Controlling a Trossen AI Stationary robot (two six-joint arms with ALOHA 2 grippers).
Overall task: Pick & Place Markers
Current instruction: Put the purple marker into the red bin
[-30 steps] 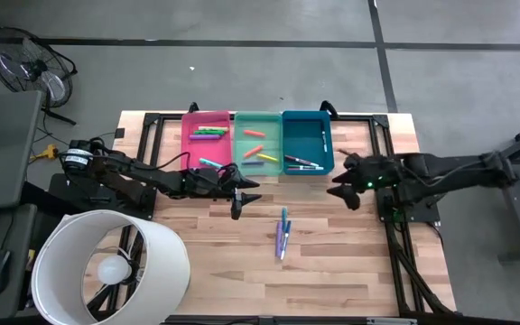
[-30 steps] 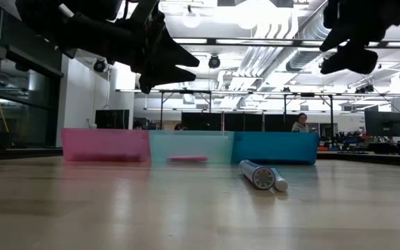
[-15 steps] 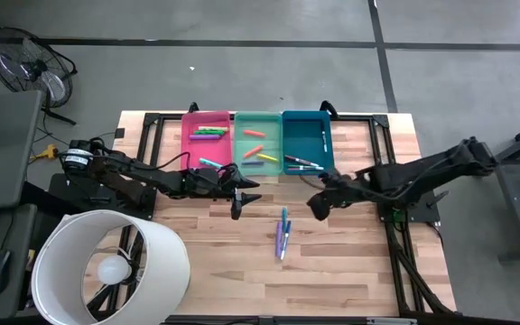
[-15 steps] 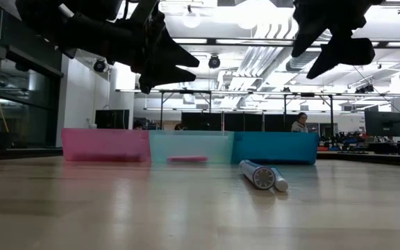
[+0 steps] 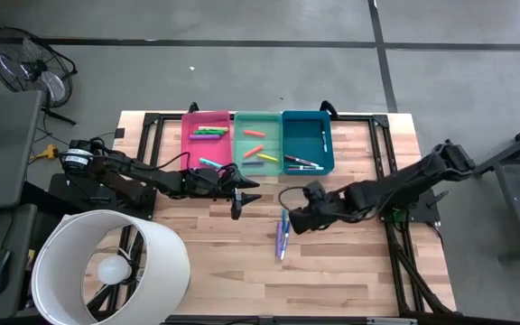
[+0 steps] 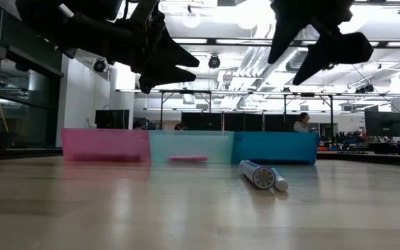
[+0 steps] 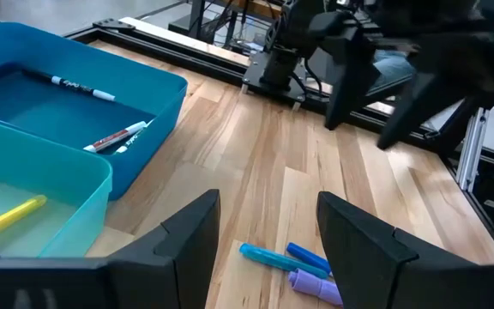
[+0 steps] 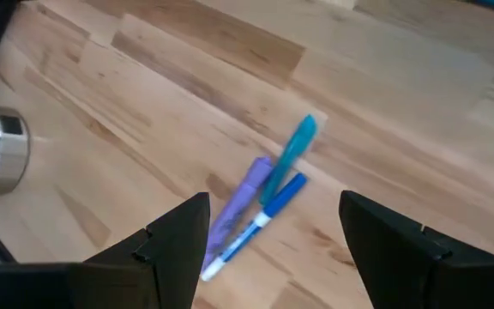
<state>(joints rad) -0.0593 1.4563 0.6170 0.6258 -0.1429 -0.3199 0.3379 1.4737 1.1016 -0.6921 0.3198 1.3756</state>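
Markers (image 8: 264, 193) show no readable writing beneath the released right tool (image 8: 273, 236).

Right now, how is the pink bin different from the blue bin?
The pink bin sits at the left end of the row, and the blue bin sits at the right end, with the green bin between them. The pink bin holds bright markers, green and purple among them; the blue bin holds mostly thin white ones. Both are rectangular, open-topped and about the same size, standing along the back of the wooden table.
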